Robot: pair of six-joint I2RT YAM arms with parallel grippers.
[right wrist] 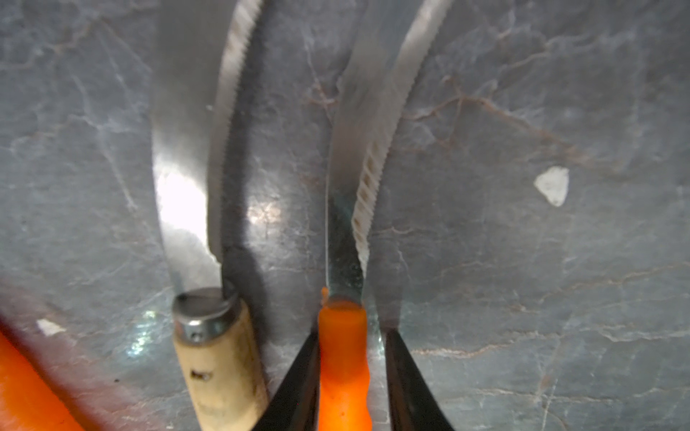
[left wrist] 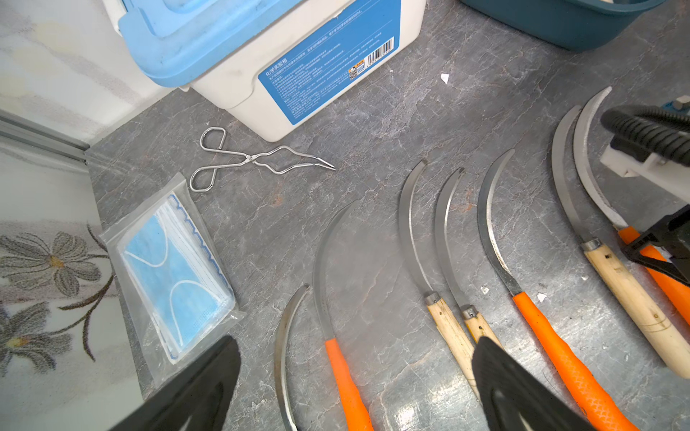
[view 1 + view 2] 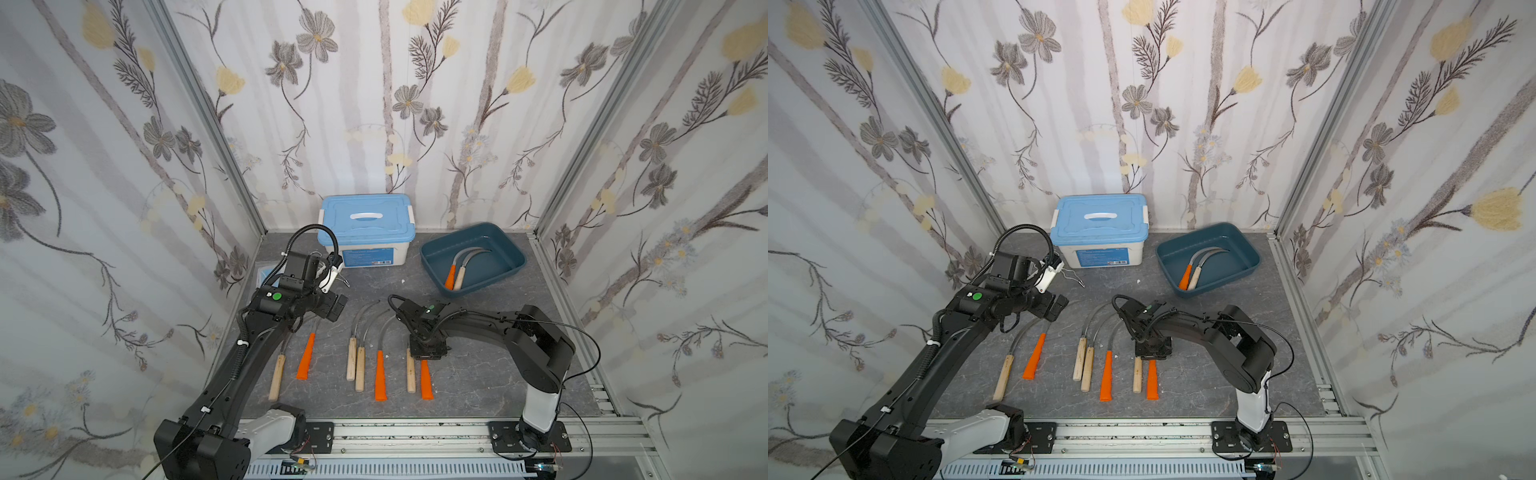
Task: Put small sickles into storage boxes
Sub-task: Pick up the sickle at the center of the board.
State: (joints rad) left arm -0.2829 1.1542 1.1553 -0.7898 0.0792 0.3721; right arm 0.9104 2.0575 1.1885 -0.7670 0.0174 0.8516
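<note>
Several small sickles lie in a row on the grey table, orange-handled [image 3: 380, 376] and wooden-handled [image 3: 352, 359] ones mixed. Two more sickles [image 3: 457, 270] rest inside the teal storage box [image 3: 486, 284] at the back right. My right gripper [image 3: 428, 353] is down on the row's rightmost orange sickle [image 1: 343, 373]. Its jaws [image 1: 351, 334] closely straddle the handle just behind the blade. One finger touches the handle and a narrow gap shows at the other. The sickle still lies flat. My left gripper [image 2: 356, 339] hovers wide open above the left part of the row, holding nothing.
A white box with a light blue lid [image 3: 365, 232] stands at the back centre. Metal wire tongs [image 2: 257, 160] and a bag of face masks [image 2: 175, 276] lie at the back left. A wooden-handled sickle [image 1: 220, 358] lies close beside the right gripper's fingers.
</note>
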